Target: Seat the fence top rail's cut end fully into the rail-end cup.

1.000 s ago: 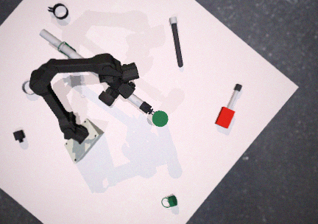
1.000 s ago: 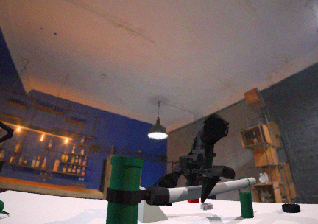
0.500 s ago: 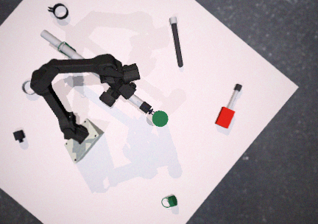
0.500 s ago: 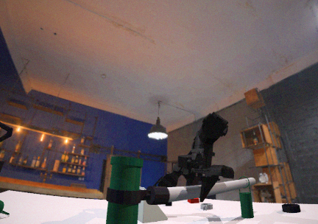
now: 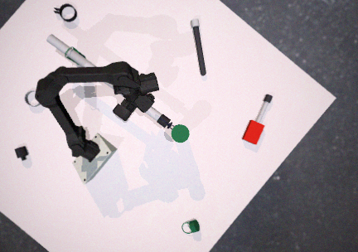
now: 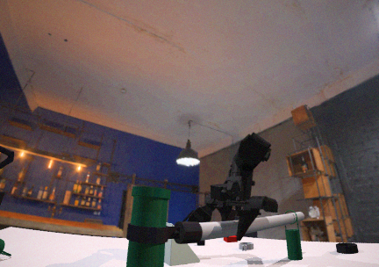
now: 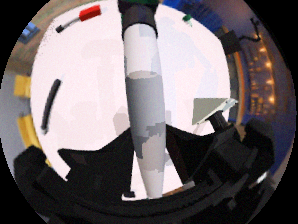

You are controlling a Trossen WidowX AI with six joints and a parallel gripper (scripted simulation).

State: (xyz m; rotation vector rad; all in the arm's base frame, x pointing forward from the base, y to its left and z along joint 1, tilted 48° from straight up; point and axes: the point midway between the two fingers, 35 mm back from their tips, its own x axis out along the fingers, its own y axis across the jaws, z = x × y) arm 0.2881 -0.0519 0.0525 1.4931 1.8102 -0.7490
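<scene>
rail (image 5: 154, 113) (image 6: 268, 221) (image 7: 145, 105) gripped mid-length, jaws (image 6: 240, 236) partly open, pressed against both sides.

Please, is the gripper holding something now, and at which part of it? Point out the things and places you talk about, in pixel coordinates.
Yes: the gripper (image 7: 147, 125) is shut on the grey-white rail (image 5: 155, 113) (image 6: 221, 229) (image 7: 146, 102), along its length, between the cup end and the loop end.

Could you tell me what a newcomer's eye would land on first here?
Probably the black robot arm, its gripper clamped on a long pale rail. Next, the green post at the rail's black-cupped end, and the bright red block beyond it in the top view.
</scene>
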